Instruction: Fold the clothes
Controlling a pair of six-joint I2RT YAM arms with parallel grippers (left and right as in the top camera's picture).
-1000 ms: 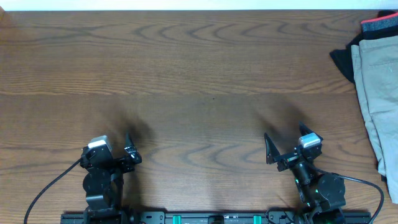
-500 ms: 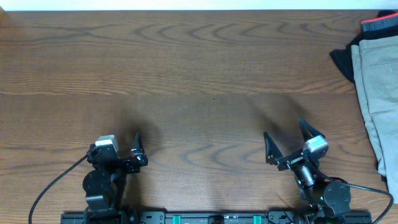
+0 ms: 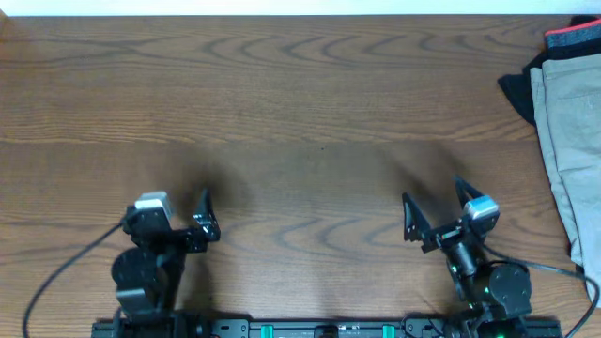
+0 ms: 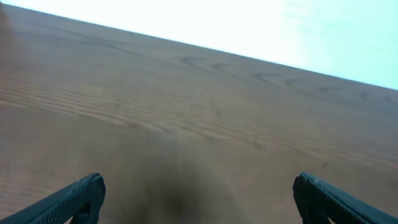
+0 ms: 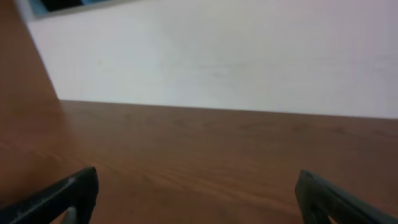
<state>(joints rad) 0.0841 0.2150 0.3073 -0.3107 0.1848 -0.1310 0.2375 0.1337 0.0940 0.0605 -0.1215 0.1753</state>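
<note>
The clothes, light khaki-beige, lie in a heap at the table's far right edge and run out of view there. My left gripper hovers near the front left of the wooden table, far from them. It is open, with only bare wood between its fingers. My right gripper stands at the front right, a little left of and nearer than the heap. It is open too, and nothing sits between its fingertips. Neither wrist view shows the clothes.
A black garment with red trim lies under the khaki heap at the back right corner, and its dark cloth sticks out to the left. The arm bases and cables run along the front edge. A pale wall rises behind the table.
Both arms have shifted slightly near the front edge. The left wrist has turned a little and the right gripper has risen slightly. Both grippers have stayed open.
</note>
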